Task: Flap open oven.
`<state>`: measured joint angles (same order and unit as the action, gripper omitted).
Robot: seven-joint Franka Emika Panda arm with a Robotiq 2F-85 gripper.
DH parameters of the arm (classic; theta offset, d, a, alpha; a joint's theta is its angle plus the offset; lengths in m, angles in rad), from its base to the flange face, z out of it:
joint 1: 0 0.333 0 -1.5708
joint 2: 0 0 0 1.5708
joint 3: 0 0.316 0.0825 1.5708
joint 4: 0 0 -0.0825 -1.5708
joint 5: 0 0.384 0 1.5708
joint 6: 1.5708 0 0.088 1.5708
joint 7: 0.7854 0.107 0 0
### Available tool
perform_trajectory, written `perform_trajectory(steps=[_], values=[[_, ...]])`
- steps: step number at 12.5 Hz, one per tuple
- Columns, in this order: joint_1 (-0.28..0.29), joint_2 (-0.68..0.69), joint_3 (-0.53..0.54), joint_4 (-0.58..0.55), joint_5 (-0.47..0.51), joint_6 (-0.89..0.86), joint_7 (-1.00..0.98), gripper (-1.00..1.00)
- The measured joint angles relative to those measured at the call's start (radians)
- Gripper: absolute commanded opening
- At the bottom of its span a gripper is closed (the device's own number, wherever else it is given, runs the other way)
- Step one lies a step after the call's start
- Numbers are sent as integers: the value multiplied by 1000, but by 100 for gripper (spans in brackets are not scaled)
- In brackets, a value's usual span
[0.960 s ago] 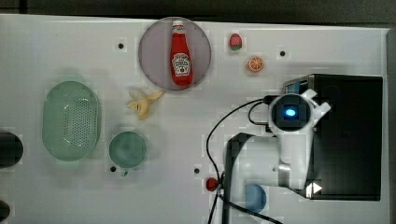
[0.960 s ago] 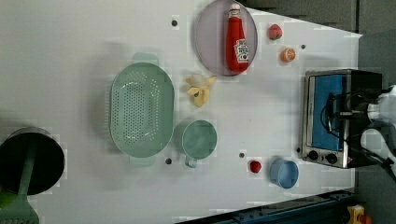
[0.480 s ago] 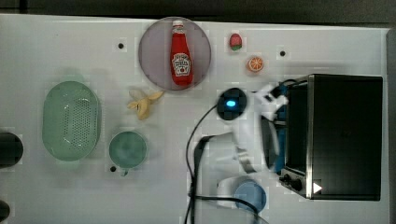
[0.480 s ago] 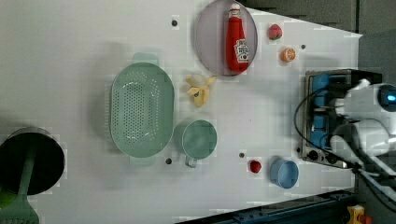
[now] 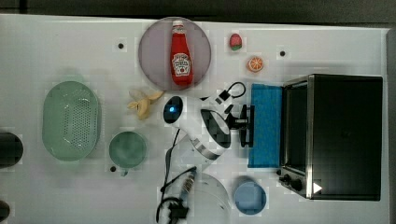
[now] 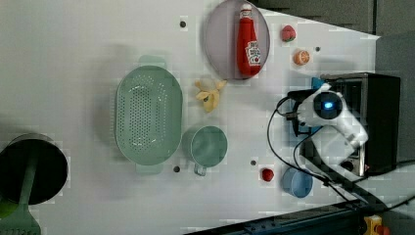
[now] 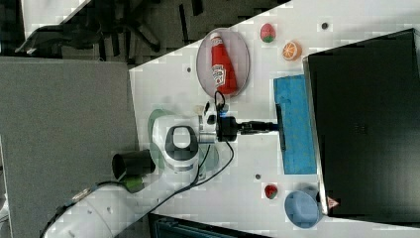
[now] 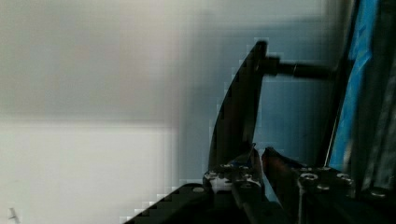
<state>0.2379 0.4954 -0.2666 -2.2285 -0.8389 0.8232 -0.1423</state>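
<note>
the toaster oven (image 5: 343, 135) sits at the top view's right edge of the white tabletop (image 5: 70, 60), and its blue-tinted glass door (image 5: 266, 125) is only partly open, slanting out toward the top view's left. the black bar handle (image 5: 246, 125) runs along the door's free edge, which is why the gripper (image 5: 240, 123) comes at it from that side: pulling at the edge farthest from the hinge gives the most leverage. the fingers (image 8: 247, 163) are closed down to a narrow gap around the bar handle, gripping it and nothing else. the arm reaches in steeply downward from the right view's left, so the pull follows the swing of the door.

judging from how the door still slants, the opening isn't done yet; lowering the door further and then letting go of the handle would be what remains.

the ketchup bottle (image 5: 181, 53) on its round plate (image 5: 154, 51), the banana peel (image 5: 142, 103), the green colander (image 5: 70, 120), the green mug (image 5: 127, 149) and the blue bowl (image 5: 250, 197) all lie apart from the door's landing spot.
</note>
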Motion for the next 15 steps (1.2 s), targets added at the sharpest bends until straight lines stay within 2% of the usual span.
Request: perform_trajectory(steps=[4, 10, 12, 15], values=[[40, 92, -2, 27, -13, -42, 48, -65], [46, 85, -10, 35, 0, -23, 59, -65], [39, 49, -17, 29, 71, -11, 59, -65], [42, -93, -17, 20, 272, 8, 65, -65]])
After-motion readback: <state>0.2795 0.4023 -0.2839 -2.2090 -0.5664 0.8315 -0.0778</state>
